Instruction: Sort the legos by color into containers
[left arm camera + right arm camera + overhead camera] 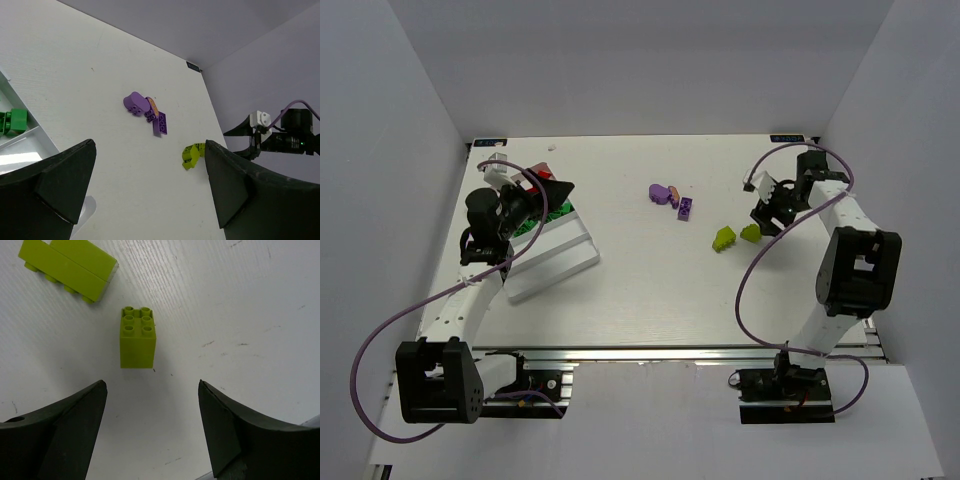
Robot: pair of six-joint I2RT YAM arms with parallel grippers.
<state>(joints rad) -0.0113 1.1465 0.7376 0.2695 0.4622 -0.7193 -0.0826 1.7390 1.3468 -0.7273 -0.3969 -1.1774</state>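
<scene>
Right pincer (pixel 151 385) spread wide, empty — near yellow-green brick (pixel 137 340); left pincer (pixel 150 145) likewise, at tray (pixel 565 262).

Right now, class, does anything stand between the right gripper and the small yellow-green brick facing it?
Nothing visible does: only bare table separates the open right gripper from the small yellow-green brick. A longer yellow-green brick lies beyond it, apart.

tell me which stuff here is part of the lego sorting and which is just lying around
Part of the job:
- yellow-green bricks
- purple bricks
- orange brick
- green bricks, already in the tray
- white tray
- left pincer and right pincer, both open

Just there:
- purple cables
- black corner labels
- small white scrap
</scene>
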